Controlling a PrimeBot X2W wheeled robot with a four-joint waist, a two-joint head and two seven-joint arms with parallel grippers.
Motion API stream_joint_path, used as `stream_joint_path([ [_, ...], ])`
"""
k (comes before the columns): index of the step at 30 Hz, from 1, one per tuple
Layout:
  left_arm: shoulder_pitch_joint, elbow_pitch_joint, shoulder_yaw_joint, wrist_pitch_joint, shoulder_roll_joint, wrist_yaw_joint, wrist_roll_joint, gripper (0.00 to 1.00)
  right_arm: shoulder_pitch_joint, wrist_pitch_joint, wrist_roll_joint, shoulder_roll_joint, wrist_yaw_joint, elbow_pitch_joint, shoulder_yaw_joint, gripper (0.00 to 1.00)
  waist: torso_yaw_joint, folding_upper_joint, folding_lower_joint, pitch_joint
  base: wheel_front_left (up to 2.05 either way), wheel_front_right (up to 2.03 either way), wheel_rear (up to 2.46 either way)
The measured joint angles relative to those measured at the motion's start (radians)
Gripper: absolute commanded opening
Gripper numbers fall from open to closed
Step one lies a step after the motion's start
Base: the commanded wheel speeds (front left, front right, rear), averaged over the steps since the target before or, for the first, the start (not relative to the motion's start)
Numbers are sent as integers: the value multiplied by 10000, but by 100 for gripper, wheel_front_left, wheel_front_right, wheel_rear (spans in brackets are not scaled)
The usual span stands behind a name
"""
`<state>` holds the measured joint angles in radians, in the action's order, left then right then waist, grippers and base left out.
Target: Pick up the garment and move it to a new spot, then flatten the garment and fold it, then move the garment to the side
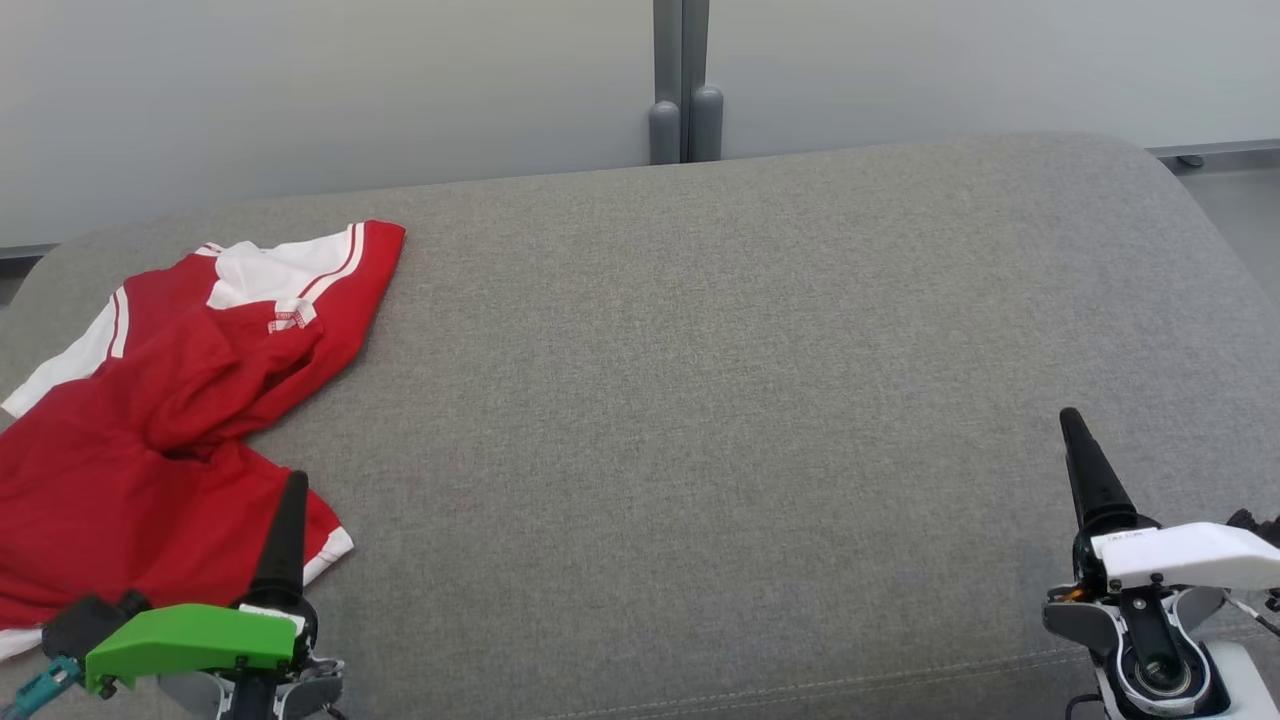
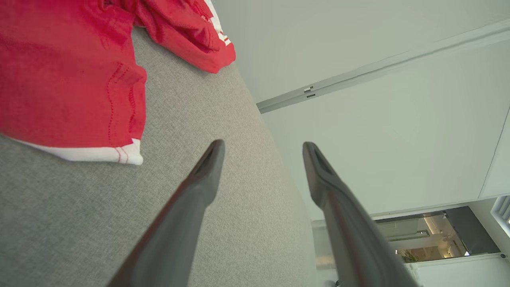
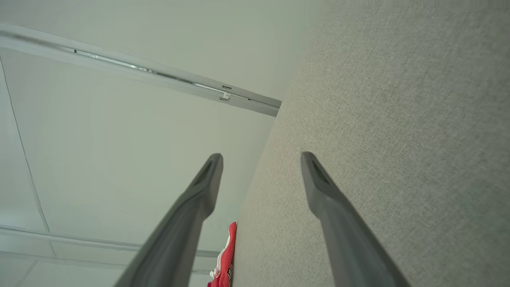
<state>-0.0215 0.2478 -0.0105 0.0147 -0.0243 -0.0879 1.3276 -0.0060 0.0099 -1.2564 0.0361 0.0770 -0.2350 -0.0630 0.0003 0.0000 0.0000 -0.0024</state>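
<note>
Both jaws wide, empty: left gripper (image 2: 263, 144) beside crumpled garment (image 1: 150, 400) (red, white trim); right gripper (image 3: 261, 156) well apart.

The garment (image 1: 150, 420) is a red shirt with white shoulder panels and thin white striping at the cuffs and hem. It lies crumpled at the left end of the grey fabric surface (image 1: 700, 400). Folds are bunched across its middle, one sleeve stretches toward the back, and a white-edged corner points rightward.
</note>
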Motion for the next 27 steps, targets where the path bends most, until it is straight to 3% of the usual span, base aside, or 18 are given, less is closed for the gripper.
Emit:
stream_joint_path([
  [27,141,-842,918,-1003,-326,876,-5127,100,119,-955,4803,144,-700,790,1521,100,-56,0,0,-177,0,0,0],
])
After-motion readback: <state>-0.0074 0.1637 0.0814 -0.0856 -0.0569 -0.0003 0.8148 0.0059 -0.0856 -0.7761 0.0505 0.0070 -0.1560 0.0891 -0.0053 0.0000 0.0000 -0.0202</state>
